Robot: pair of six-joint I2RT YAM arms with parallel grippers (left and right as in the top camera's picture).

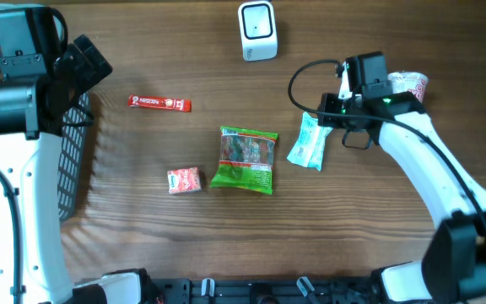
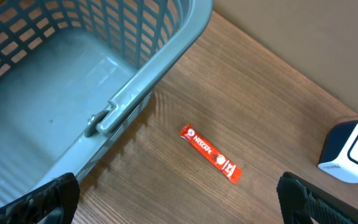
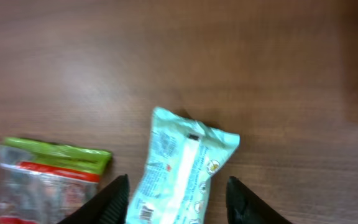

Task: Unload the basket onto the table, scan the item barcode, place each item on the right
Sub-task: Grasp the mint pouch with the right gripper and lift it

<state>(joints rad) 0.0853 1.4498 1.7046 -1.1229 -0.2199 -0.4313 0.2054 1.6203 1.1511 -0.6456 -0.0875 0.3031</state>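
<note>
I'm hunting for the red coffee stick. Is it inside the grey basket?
No, the red coffee stick lies on the wooden table, beside and outside the grey basket.

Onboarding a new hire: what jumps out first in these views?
The right gripper hangs open astride a pale blue packet right of centre. A bright green snack bag lies mid-table, and the white scanner stands at the far edge.

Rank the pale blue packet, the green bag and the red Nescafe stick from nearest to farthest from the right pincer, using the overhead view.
1. Pale blue packet: just beside the right pincer, on the right side.
2. Green bag: in the middle.
3. Red Nescafe stick: far over on the left.
</note>
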